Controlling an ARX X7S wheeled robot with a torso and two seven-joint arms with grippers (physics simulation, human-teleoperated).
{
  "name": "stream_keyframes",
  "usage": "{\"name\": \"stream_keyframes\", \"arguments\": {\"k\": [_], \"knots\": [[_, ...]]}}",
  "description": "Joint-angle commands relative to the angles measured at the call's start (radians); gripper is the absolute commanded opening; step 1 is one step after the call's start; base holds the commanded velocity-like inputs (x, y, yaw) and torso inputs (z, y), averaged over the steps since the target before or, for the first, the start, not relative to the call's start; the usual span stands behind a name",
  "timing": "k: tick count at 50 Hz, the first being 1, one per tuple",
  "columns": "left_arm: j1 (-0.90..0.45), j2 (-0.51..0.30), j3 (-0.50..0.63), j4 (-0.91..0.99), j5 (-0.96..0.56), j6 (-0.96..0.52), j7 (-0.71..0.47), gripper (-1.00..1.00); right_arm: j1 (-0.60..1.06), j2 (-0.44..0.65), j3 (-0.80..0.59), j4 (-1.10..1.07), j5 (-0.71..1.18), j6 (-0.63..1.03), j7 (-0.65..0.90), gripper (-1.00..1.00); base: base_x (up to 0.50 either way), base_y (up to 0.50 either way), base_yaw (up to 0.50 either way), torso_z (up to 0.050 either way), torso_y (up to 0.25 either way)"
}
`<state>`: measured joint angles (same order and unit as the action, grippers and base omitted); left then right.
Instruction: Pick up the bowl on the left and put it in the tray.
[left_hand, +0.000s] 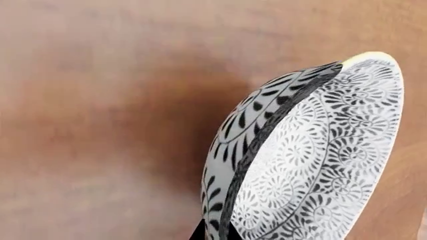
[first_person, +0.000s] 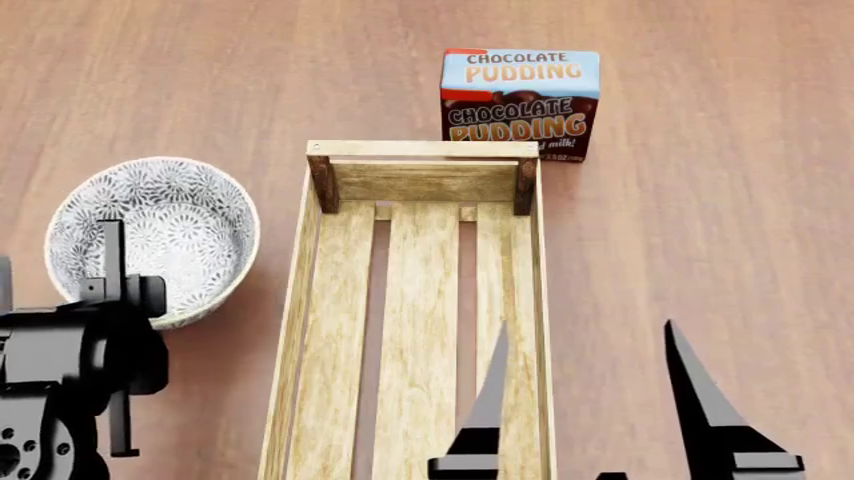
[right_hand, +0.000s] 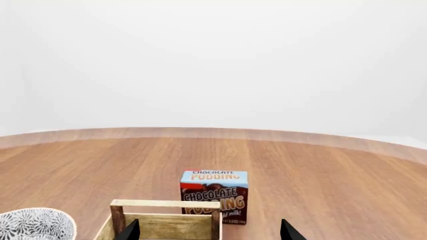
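The bowl, white with a dense grey-black floral pattern, is at the left of the tray. My left gripper is shut on the bowl's near wall, and the rim runs between its two dark fingertips. From the left wrist the bowl looks tilted, with its shadow thrown on the wood beneath. In the head view the left gripper overlaps the bowl's near edge. My right gripper stands open over the tray's near right side, with nothing between its fingers. In the right wrist view the right gripper faces the tray's far end rail, and the bowl shows low in the corner.
A chocolate pudding box stands upright just beyond the tray's far right corner and shows again from the right wrist as the pudding box. The wooden table extends on all sides.
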<state>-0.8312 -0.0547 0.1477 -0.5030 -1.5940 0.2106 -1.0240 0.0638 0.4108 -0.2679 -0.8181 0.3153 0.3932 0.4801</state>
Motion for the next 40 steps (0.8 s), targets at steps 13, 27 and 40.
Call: {"name": "stream_keyframes", "arguments": {"k": [13, 27, 40], "knots": [[0.012, 0.027, 0.034, 0.188, -0.065, 0.119, -0.007, -1.00, 0.004, -0.012, 0.017, 0.003, -0.006, -0.004, -0.018, 1.00, 0.00, 0.00, 0.00, 0.000, 0.000], [0.013, 0.012, 0.081, 0.387, -0.056, 0.145, -0.102, -1.00, 0.005, -0.010, 0.005, 0.008, -0.009, -0.007, -0.015, 1.00, 0.00, 0.00, 0.00, 0.000, 0.000], [-0.020, 0.011, 0.144, 0.557, -0.001, 0.178, -0.254, -1.00, 0.008, -0.005, 0.005, -0.009, -0.004, 0.003, -0.007, 1.00, 0.00, 0.00, 0.00, 0.000, 0.000]]}}
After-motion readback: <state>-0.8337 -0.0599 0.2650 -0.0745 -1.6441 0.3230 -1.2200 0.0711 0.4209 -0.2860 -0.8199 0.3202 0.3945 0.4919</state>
